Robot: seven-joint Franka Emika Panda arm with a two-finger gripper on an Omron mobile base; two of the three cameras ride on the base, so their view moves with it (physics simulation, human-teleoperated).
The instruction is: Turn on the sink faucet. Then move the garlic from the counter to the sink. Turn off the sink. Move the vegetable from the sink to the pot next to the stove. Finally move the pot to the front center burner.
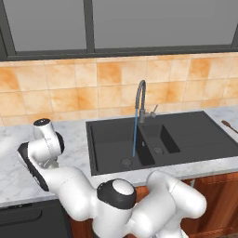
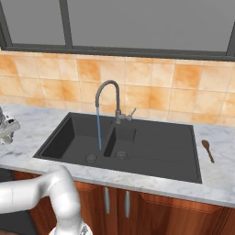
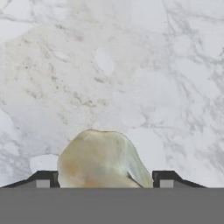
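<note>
Down at the far left of the white, grey-veined marble counter [image 1: 69,139], the white arm is reaching low, and its pincer [image 3: 105,180] is sitting astride the small lumpy cream-white garlic bulb [image 3: 101,159]. Seen from the hand camera, the bulb is lying on the marble between the two dark fingertips [image 3: 43,178], one on each side of it; whether the tips are actually pressing on it or standing just clear I cannot tell, so the pincer's state is staying undecided.

Over to the right, the tall dark grey gooseneck faucet [image 1: 140,100] is running: a thin blue stream of water [image 1: 135,135] is falling from its spout into the wide bowl of the matte black double-basin sink [image 1: 195,139], landing near the round drain. A small brown wooden spoon [image 2: 207,150] is lying on the counter just right of the sink. Behind it all, orange tiles are lining the wall beneath a dark-framed window.
</note>
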